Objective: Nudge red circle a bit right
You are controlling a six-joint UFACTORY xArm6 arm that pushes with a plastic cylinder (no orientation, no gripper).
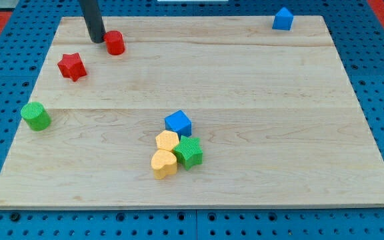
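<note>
Risk was overshoot: my tip (pixel 97 40) sat touching the red circle (pixel 115 43) on its left near the bench (pixel 245 80) top-left, no pincer fitted, so off-centre contact would've skewed it toward the view's top edge.

My tip (pixel 97 40) sits just left of the red circle (pixel 115 43), near the board's (pixel 259 100) top-left corner

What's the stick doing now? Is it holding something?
My tip: no gripper, so it holds nothing; it sits just at the view's left of the red circle, right against it or nearly so.
</note>
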